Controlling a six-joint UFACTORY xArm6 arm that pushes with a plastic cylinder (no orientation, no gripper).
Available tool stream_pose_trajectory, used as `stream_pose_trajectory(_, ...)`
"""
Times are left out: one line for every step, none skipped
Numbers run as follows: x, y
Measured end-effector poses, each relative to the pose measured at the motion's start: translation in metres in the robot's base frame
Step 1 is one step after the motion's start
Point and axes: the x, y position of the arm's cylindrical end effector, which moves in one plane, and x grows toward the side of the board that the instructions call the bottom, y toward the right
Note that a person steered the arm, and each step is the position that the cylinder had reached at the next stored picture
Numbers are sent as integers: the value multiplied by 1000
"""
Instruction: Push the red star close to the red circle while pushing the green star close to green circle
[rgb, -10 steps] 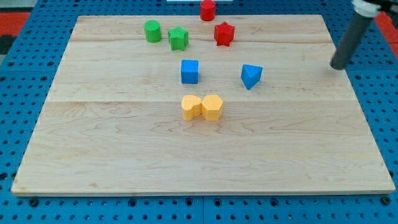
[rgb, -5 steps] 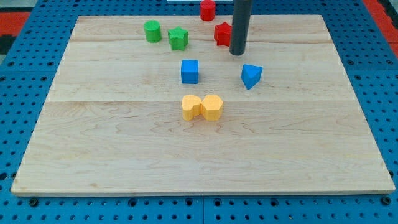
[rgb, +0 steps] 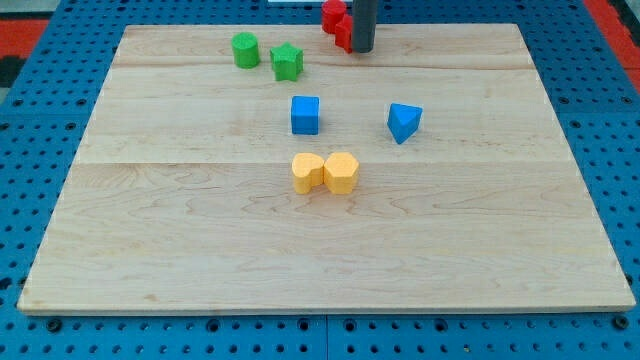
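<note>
My tip (rgb: 361, 48) is at the view's top centre, right in front of the red star (rgb: 343, 31), which it partly hides. The red star sits against the red circle (rgb: 331, 13) at the board's top edge. The green star (rgb: 287, 62) lies just right of the green circle (rgb: 245, 49) at the upper left of centre, with a small gap between them. The tip is well to the right of the green pair.
A blue cube (rgb: 305, 114) and a blue triangular block (rgb: 404, 122) lie mid-board. Two yellow blocks (rgb: 325, 172) touch each other below them. The wooden board (rgb: 150, 250) rests on a blue pegboard table.
My tip swept from the right edge to the red star, then pushed it up and left until it reached the red circle. The green blocks have not moved.
</note>
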Motion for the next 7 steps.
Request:
stream_pose_trajectory(32, -31)
stream_pose_trajectory(34, -55)
stream_pose_trajectory(33, -83)
stream_pose_trajectory(33, -94)
stream_pose_trajectory(33, -96)
stream_pose_trajectory(33, -96)
stream_pose_trajectory(37, -92)
